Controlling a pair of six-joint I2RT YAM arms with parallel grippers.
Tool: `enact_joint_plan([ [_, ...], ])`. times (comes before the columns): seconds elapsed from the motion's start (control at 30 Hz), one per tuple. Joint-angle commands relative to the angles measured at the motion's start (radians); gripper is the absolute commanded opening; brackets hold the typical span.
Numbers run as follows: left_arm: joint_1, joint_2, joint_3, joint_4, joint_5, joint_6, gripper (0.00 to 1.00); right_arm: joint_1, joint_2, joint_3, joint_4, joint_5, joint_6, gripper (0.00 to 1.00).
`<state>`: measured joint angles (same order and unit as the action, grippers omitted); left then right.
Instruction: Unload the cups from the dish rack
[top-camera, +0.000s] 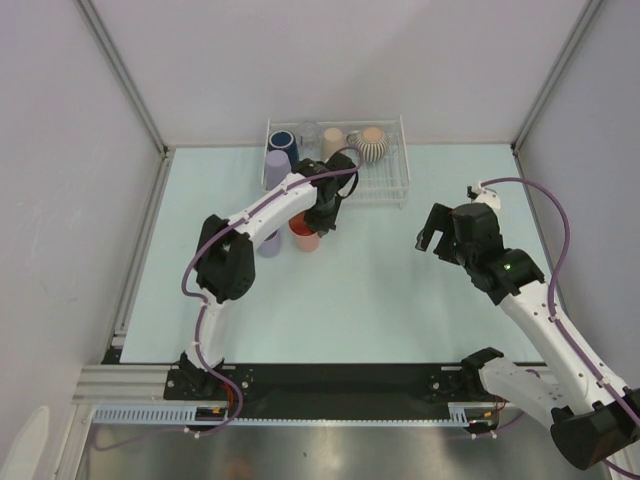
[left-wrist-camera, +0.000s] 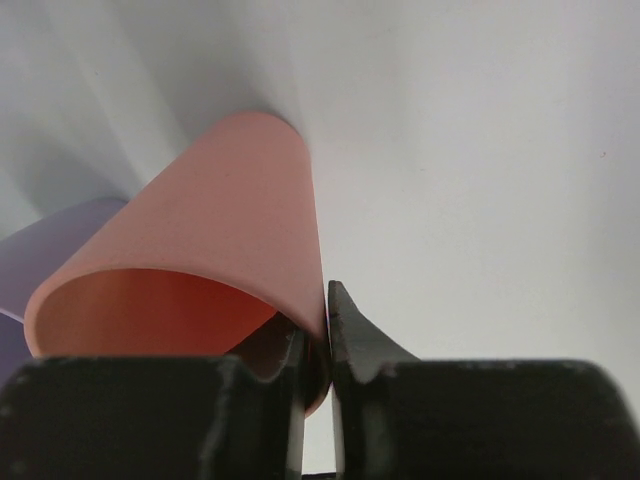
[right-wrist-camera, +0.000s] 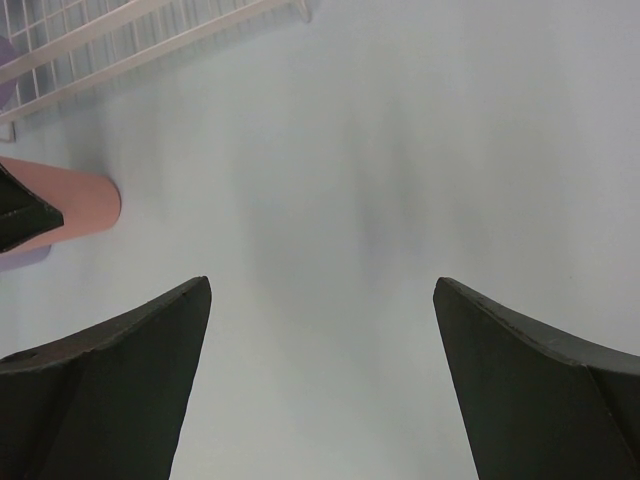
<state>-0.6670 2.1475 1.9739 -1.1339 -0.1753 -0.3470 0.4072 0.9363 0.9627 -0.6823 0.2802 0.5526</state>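
The left tool (left-wrist-camera: 328, 312) is pinched nearly closed on the rim wall of the salmon-pink cup (left-wrist-camera: 220, 220). The cup is just in front of the dish rack (top-camera: 397, 190), beside a lavender cup (top-camera: 270, 243) on the counter (top-camera: 380, 300). The right tool (right-wrist-camera: 320, 290) gapes wide and empty, well apart.

No legible text, label, brand, number or sign appears in any of the three views. The smooth salmon-pink tumbler (left-wrist-camera: 200, 220), the low white wire-grid dish rack (top-camera: 386, 182) and the pale worktop (top-camera: 380, 300) present plain, unmarked surfaces as far as can be seen.
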Motion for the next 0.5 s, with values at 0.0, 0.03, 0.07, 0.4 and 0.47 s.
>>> enact_joint_plan([
  [0.0,0.009,0.019,0.028,0.006,0.016,0.005,0.23,-0.01,-0.022,-0.001,0.024,0.004,-0.026,1.0],
  [0.03,0.009,0.015,0.026,0.013,0.014,0.002,0.27,-0.011,-0.021,-0.001,0.027,0.002,-0.028,1.0],
  [0.07,0.009,0.011,0.025,0.016,0.016,-0.001,0.35,-0.013,-0.021,-0.002,0.027,0.002,-0.029,1.0],
  [0.4,0.009,-0.047,0.068,0.033,0.002,-0.012,0.56,-0.019,-0.01,-0.01,0.052,-0.021,-0.033,1.0],
  [0.47,0.009,-0.055,0.08,0.033,-0.006,-0.012,0.59,-0.019,-0.007,-0.009,0.053,-0.033,-0.033,1.0],
])
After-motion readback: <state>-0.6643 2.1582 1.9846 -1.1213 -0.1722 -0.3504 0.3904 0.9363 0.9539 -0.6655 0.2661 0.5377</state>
